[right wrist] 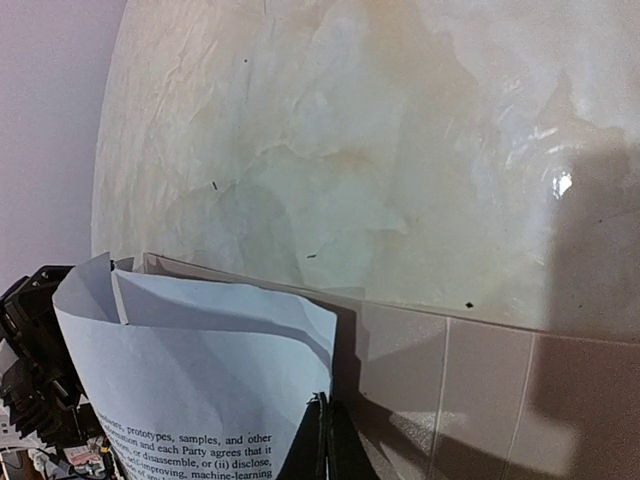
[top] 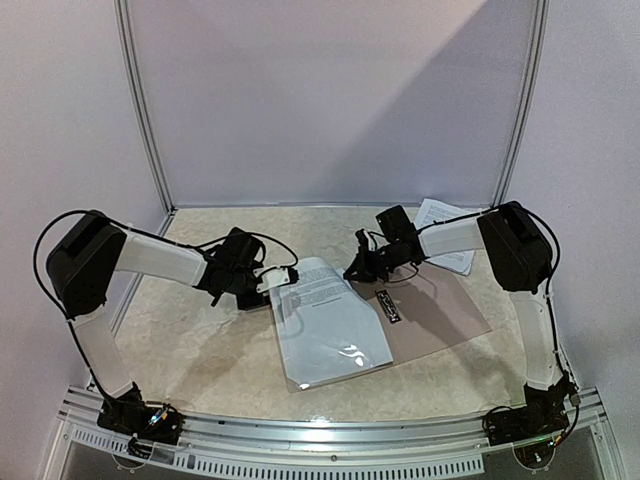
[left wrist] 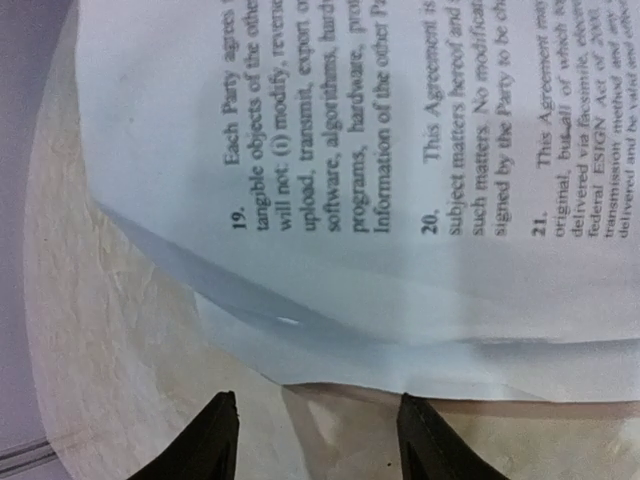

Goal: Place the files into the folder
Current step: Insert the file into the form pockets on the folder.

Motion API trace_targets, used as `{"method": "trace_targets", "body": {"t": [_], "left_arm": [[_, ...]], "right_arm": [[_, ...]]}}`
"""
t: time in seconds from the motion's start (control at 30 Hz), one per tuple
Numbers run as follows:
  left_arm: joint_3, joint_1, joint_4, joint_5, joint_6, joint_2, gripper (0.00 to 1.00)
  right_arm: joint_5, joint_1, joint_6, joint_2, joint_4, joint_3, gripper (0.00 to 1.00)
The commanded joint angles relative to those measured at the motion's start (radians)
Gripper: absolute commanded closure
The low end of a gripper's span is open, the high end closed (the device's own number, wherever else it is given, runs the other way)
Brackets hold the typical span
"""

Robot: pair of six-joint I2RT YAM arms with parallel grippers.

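Note:
The folder lies open on the table, its tan cover (top: 440, 312) to the right and its clear plastic side (top: 335, 350) to the left. A few printed sheets of the files (top: 318, 300) rest on the plastic side, their far ends curled upward (right wrist: 200, 370). My right gripper (top: 360, 268) is shut at those sheets' far right edge (right wrist: 322, 425), with the tan cover (right wrist: 480, 380) just beyond. My left gripper (top: 268, 282) stands open at the sheets' left edge (left wrist: 318, 425). Its fingertips (left wrist: 222, 425) are just short of the paper (left wrist: 400, 150), with nothing between them.
More printed sheets (top: 447, 228) lie at the back right behind the right arm. A small black label (top: 389, 305) sits on the tan cover. White walls with metal posts (top: 148, 120) close in the marbled tabletop (top: 200, 340).

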Motion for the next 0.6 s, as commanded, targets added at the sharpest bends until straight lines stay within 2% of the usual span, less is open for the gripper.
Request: {"method": "trace_targets", "body": {"t": [0.0,0.2,0.37,0.47,0.57], "left_arm": [[0.071,0.069,-0.156,0.136,-0.096,-0.001,0.44],[0.228,0.134,-0.302,0.397,-0.295,0.024,0.45],[0.284,0.167,-0.372,0.593,-0.507,0.095,0.49],[0.253,0.178,-0.334,0.701,-0.639,0.094,0.49],[0.213,0.192,-0.269,0.750,-0.740,0.078,0.49]], "right_arm": [[0.036,0.007,0.001,-0.025,0.020,-0.020,0.98],[0.036,0.005,0.001,-0.017,0.026,-0.021,0.98],[0.039,0.004,0.006,-0.011,0.035,-0.026,0.98],[0.041,0.005,0.006,-0.010,0.034,-0.024,0.98],[0.041,0.004,0.007,-0.010,0.035,-0.026,0.98]]}}
